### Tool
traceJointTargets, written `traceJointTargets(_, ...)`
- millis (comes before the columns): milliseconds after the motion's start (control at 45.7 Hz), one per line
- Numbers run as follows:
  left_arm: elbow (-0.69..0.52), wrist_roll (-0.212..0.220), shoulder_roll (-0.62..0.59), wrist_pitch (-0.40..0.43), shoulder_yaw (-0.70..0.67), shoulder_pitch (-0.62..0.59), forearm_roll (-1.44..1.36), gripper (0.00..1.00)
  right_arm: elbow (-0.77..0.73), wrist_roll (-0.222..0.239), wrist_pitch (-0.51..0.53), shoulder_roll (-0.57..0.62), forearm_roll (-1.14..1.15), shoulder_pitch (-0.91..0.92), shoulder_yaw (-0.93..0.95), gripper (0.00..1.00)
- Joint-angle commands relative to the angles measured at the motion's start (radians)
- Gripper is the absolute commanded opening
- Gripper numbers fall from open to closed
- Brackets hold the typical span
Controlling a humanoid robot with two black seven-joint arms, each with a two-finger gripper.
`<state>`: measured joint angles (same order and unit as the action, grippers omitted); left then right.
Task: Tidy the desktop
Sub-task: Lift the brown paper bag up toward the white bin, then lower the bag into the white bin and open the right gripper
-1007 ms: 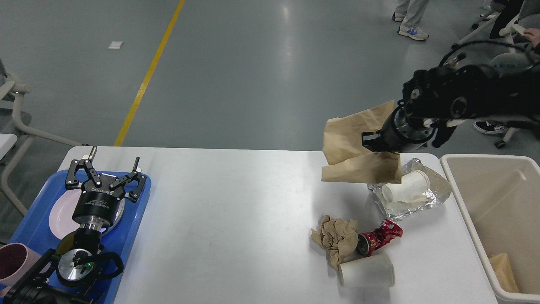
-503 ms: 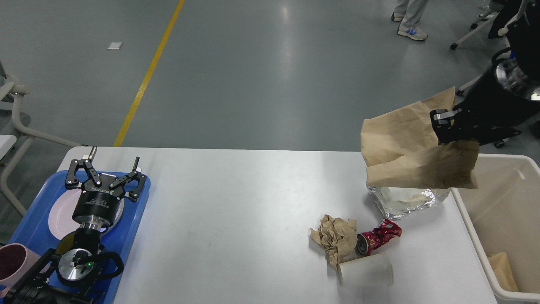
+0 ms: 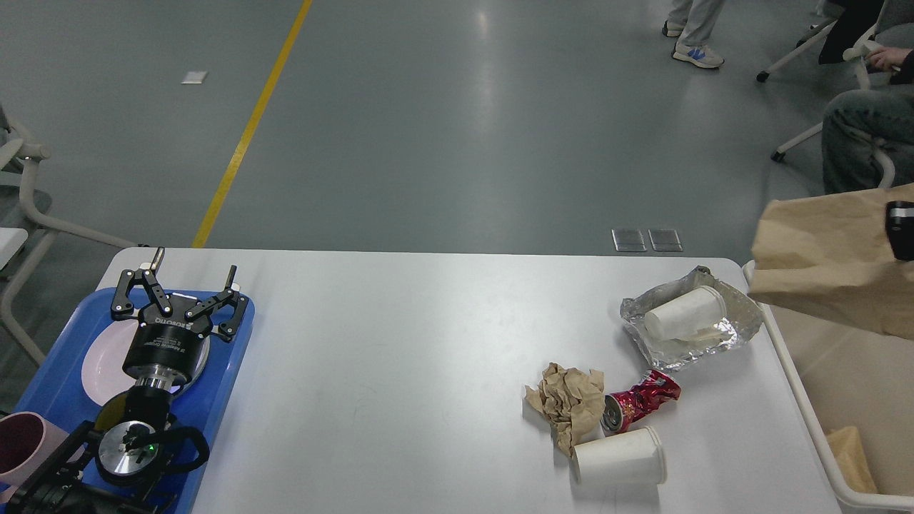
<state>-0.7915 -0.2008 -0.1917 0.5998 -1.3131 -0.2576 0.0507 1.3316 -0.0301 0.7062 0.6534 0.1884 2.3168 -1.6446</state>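
The desktop is a wide white tabletop. On its right part lie a crumpled brown paper wad, a crushed red can, a tipped white paper cup and a foil sheet holding another white cup. A brown paper bag hangs in the air above the cream bin; only a black tip of my right gripper shows at the frame edge, clamped on the bag. My left gripper stands open and empty over the blue tray.
The blue tray at the left carries a pink plate and a pink mug. Brown paper lies inside the bin. People sit and stand on the floor beyond the table's far right.
My right arm has swung right and out of frame, carrying the paper bag from above the foil to above the bin. The foil and its cup are uncovered. The left arm has not moved.
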Motion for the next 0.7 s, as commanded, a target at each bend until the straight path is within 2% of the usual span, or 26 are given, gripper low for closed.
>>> traceJointTargets(0,0.0,0.0,0.0,0.0,-0.002,0.0,0.0,0.96,-0.17,0.006,-0.019,0.14,0.04,-0.16,0.034,0.0)
traceJointTargets(88,0.0,0.0,0.0,0.0,0.0,0.0,0.0,0.96,-0.294,0.004,-0.05,0.21,0.042,-0.325,0.103,0.0)
traceJointTargets(131,0.0,0.0,0.0,0.0,0.0,0.0,0.0,0.96,-0.394,0.004,-0.08,0.235,0.042,-0.513,0.185,0.0)
traceJointTargets(328,0.0,0.0,0.0,0.0,0.0,0.0,0.0,0.96,-0.647,0.004,-0.201,0.221,0.04,-1.011,0.483,0.0)
traceJointTargets(482,0.0,0.0,0.0,0.0,-0.002,0.0,0.0,0.96,-0.811,0.007,-0.347,0.108,0.04,-1.328,0.657,0.0)
traceJointTargets(679,0.0,0.0,0.0,0.0,-0.002,-0.002,0.0,0.96,-1.045,0.009,-0.473,-0.056,0.014,-1.563,0.727,0.0)
